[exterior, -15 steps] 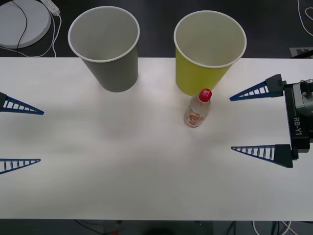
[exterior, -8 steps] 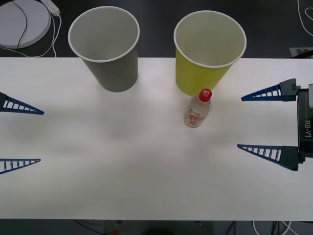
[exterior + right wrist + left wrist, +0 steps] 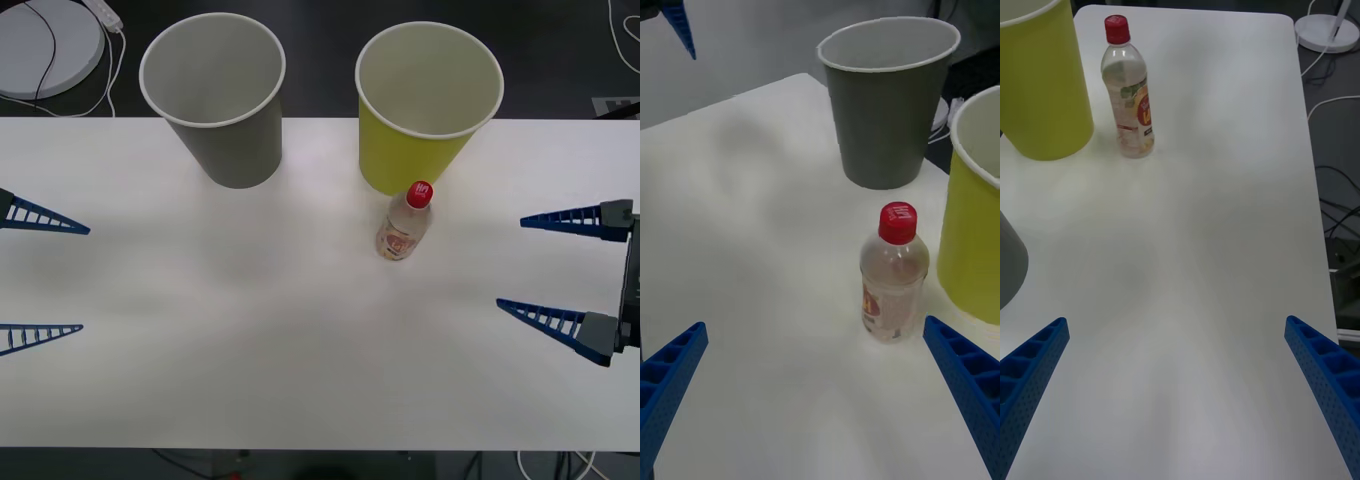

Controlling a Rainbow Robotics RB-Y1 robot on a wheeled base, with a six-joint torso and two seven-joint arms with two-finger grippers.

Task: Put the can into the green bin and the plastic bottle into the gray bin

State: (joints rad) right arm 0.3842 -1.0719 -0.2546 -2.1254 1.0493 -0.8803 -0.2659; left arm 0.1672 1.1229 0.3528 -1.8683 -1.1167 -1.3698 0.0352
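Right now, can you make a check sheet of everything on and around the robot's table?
Surface: white table, bare in the middle.
Job's things: plastic bottle upright, beside the green bin; gray bin upright to the green bin's left. No can seen.
Clutter: nothing seen.
Grippers: left gripper at the table's left edge, jaws open; right gripper at the right edge, jaws open, holding nothing.
Cables: white cord and dark cable by a round white base.
Surroundings: dark floor behind.

bottle (image 3: 893, 281) label txt unreadable, maybe blurred.
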